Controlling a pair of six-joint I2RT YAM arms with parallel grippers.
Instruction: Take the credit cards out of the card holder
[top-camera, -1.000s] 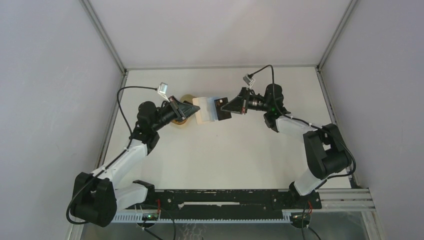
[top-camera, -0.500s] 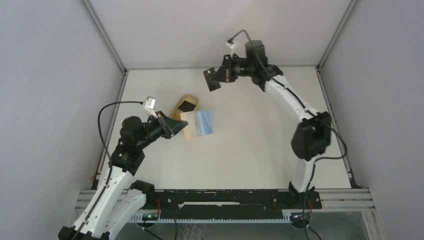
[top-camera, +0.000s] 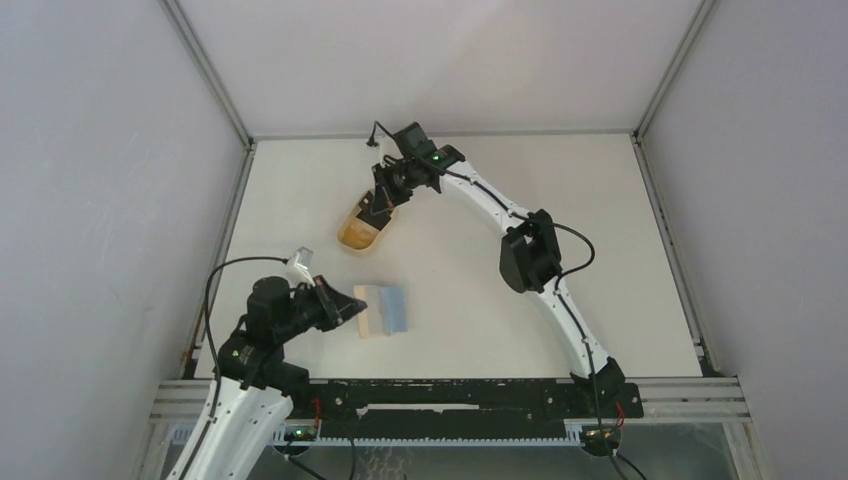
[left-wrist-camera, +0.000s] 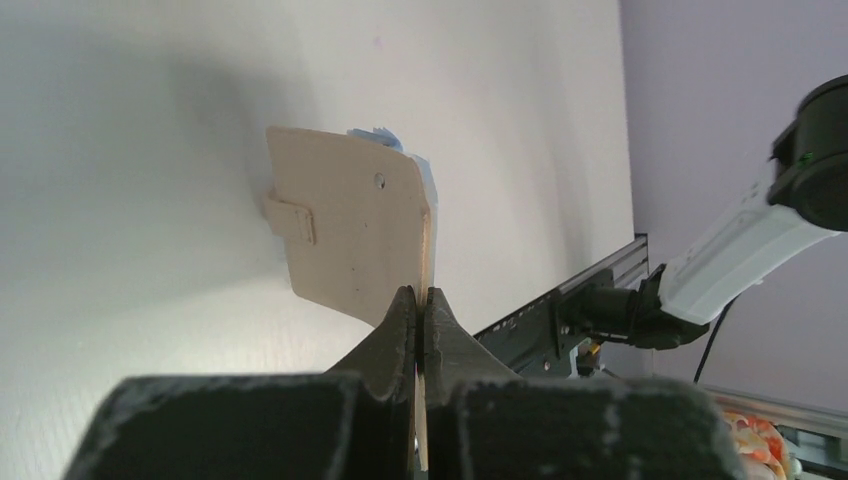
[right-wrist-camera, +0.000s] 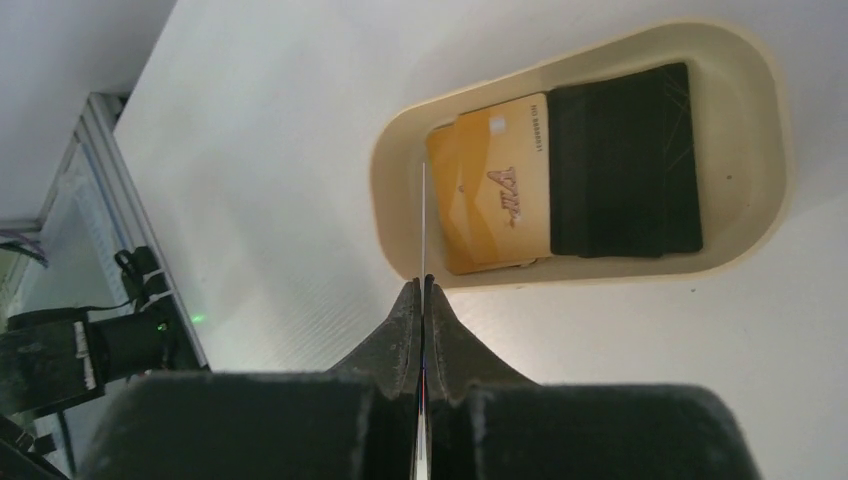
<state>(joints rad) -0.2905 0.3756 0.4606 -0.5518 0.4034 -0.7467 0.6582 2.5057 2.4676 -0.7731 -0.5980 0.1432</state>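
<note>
My left gripper is shut on the edge of the tan card holder, near the table's front left. Light blue plastic sleeves stick out of its far side. In the left wrist view the holder stands on edge with its snap tab showing, and a crumpled bit of blue sleeve peeks past it. My right gripper is shut on a thin card, seen edge-on. It holds the card just above the near rim of the oval tan tray.
The oval tray sits at the back left and holds gold cards and a black card. The metal rail runs along the table's near edge. Walls close in both sides.
My left arm has pulled the holder and its blue plastic sleeves back toward the front left. My right arm has swung its dark card from the back of the table down over the oval tray.
</note>
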